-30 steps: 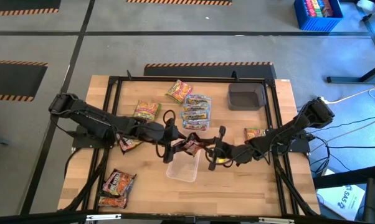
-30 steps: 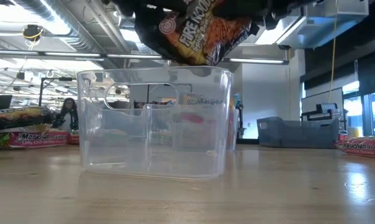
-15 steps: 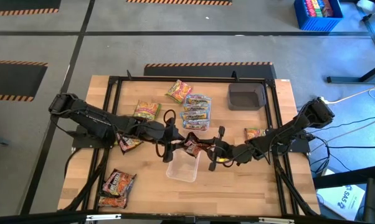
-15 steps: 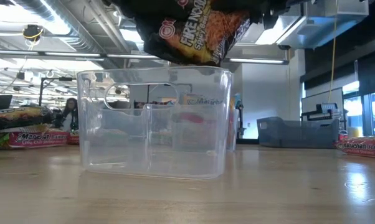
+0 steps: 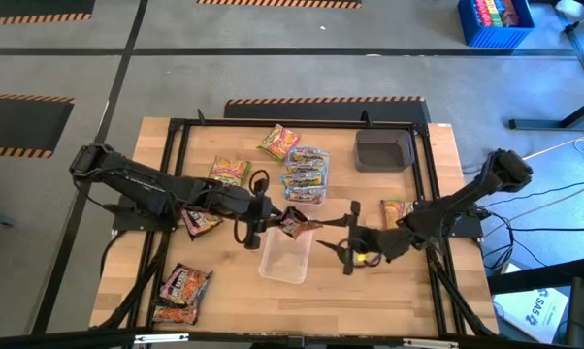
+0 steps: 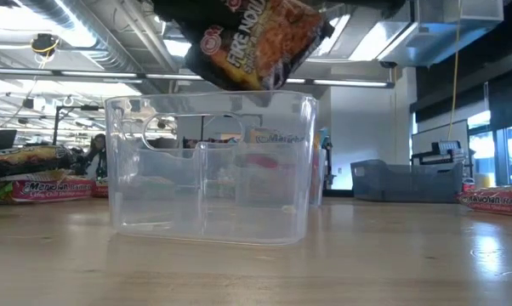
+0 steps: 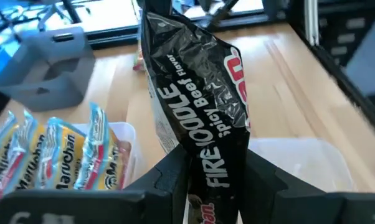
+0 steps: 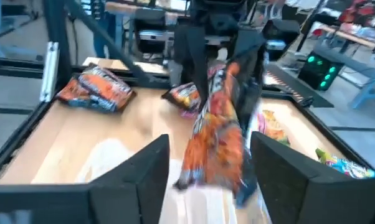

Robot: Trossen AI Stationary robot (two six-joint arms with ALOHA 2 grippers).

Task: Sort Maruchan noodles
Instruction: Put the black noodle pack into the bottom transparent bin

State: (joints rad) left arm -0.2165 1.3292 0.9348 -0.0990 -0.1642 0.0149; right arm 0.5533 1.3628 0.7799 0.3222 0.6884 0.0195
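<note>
A dark maroon noodle packet [image 5: 297, 224] [image 6: 256, 41] hangs in the air over the clear plastic tub [image 5: 284, 258] [image 6: 209, 166]. My left gripper [image 5: 265, 215] [image 7: 215, 186] is shut on it, reaching in from the table's left. My right gripper [image 5: 348, 242] [image 8: 209, 180] is open to the right of the tub, facing the packet [image 8: 217, 134] with a gap between. Other packets lie flat on the table: yellow ones [image 5: 277, 142] [image 5: 228, 173] and maroon ones [image 5: 180, 289]; blue-orange ones stand in a row in another clear tub. My left gripper pinches the maroon packet between its two fingers [image 7: 175, 180] at its near end [image 7: 213, 177]. The fingers come in about level from the table's left and lie along the packet. The packet is lifted clear, set on edge, and its free end [image 7: 169, 28] sticks out over the tub.
A dark grey tray [image 5: 384, 151] sits at the far right. One packet [image 5: 397, 206] lies by the right arm and a maroon one [image 5: 200, 224] under the left arm. Black frame rails [image 5: 176, 174] border the table.
My right gripper has drawn back from the maroon packet toward the table's right edge. The packet has stayed in my left gripper, shifted slightly toward the left and tipped, its free end now higher above the tub.
</note>
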